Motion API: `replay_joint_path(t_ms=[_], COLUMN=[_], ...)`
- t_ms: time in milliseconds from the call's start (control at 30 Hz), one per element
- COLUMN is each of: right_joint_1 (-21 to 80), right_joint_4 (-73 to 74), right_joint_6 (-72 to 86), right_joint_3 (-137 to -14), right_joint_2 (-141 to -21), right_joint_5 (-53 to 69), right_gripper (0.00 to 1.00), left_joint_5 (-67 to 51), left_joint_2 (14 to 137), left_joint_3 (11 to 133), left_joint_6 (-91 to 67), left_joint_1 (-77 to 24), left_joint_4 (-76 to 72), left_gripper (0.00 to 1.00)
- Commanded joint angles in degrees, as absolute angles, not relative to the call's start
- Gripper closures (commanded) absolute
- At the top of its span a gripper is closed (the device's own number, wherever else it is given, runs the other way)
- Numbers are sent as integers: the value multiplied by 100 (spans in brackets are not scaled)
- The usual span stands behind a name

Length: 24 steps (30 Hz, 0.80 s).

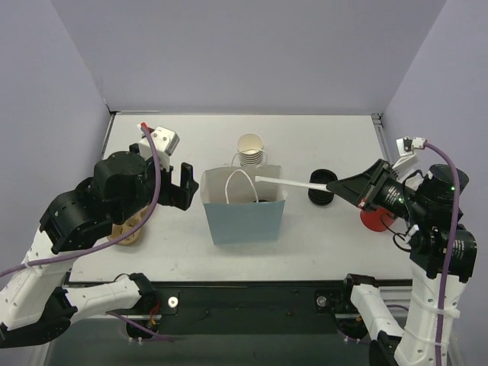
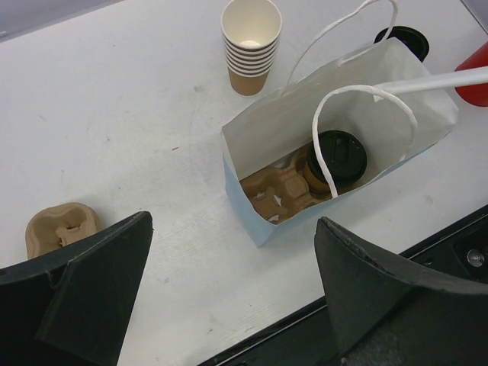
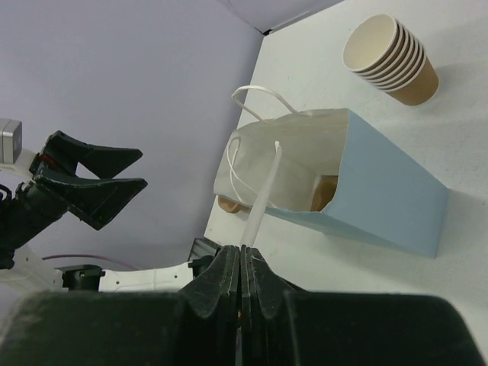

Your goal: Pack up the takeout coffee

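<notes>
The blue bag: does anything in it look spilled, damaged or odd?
Nothing stands out. The lidded cup sits in the cardboard carrier inside the bag, no spill; the right tool holds a straw over its rim.

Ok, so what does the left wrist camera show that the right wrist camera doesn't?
Only the left wrist view: looking down into the blue paper bag, the black lid of the takeout coffee, seated in a cardboard carrier; outside, a spare carrier, the stack of black lids and something red. Only the right wrist view: the right gripper shut on the white straw. Both: the bag, the stack of lidless cups, the open left gripper and that straw reaching over the bag's mouth.
</notes>
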<state>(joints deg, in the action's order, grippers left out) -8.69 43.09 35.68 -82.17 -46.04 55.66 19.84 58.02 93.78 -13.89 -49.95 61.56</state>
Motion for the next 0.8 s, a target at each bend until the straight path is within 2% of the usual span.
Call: replay_joint_path(t_ms=[0,267,467,600,700,733,767], right_joint_1=[-502,903,1888,2056,2057,2048,2030], right_joint_4=[4236,3729,3192,2822,2760,2768,2812], right_joint_6=[3911,3867,3815,3911,3894,3841,3832], right_joint_3=[-7998,-7638,-7998,-8077,-8138,-8139,-8130], right_joint_2=[-4596,-5123,-6081,-6678,-6846,-6829,-6803], right_joint_5=[5380,4308,3832,3919,3955,3894,3841], right_gripper=[100,100,100,98,69,49,38], left_joint_5=[2136,2329,2470,2549,2575,2593,2593], left_joint_2=[5704,5590,5458,5379,5370,5379,5388], left_joint_3=[9440,9360,9229,9176,9184,9193,9228], left_joint_6=[-1275,-1327,-1503,-1556,-1573,-1591,-1600], left_joint_1=[-5027,-5019,-5010,-5001,-5010,-4992,-5001], left_joint_4=[6223,6223,6161,6144,6152,6161,6170], left_gripper=[3,3,3,3,3,3,3])
